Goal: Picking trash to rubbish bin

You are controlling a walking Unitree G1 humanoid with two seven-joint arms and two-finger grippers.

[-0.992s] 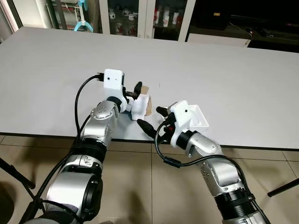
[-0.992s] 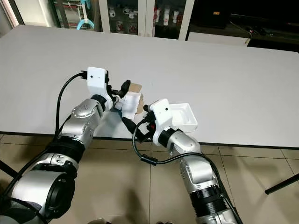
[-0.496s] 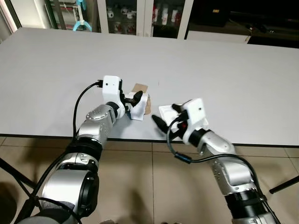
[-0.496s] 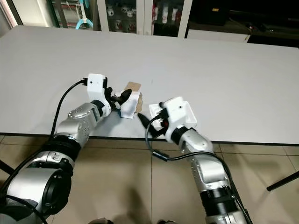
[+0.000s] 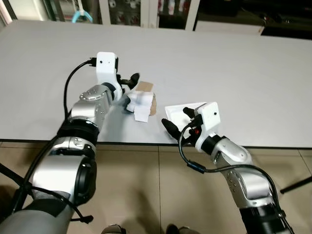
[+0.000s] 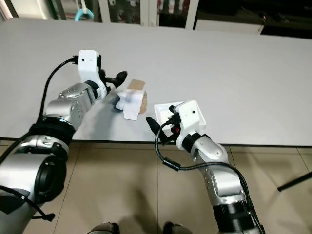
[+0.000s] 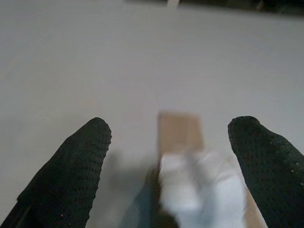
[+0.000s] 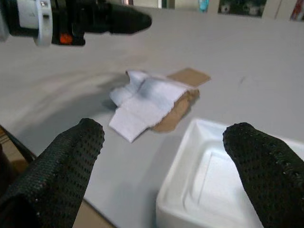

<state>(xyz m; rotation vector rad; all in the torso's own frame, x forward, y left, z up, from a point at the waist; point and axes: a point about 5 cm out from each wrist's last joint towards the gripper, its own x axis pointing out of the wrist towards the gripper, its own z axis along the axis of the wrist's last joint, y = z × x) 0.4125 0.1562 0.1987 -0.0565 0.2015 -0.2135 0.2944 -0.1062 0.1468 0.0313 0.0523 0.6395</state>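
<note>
A crumpled white paper (image 5: 140, 103) lies on a brown cardboard scrap (image 5: 146, 87) near the front edge of the white table (image 5: 253, 83). My left gripper (image 5: 129, 90) is open just left of the paper, which sits low between the fingers (image 7: 85, 156) in the left wrist view. A white foam tray (image 5: 176, 111) rests to the right of the paper at the table edge. My right gripper (image 5: 178, 120) is open at the tray's near corner, one finger just in from the table edge. The right wrist view shows the paper (image 8: 145, 97) ahead and the tray (image 8: 213, 175) close between the fingers.
The table's front edge (image 5: 122, 142) runs just under the right gripper, with tiled floor (image 5: 146, 195) below. Glass cabinets (image 5: 131, 7) stand behind the table. A black stand leg (image 5: 297, 185) crosses the floor at the right.
The white paper, held upright at the left fingers before, now lies on the cardboard with the left gripper open beside it. The right gripper has shifted rightward along the tray. The camera view also shifted.
</note>
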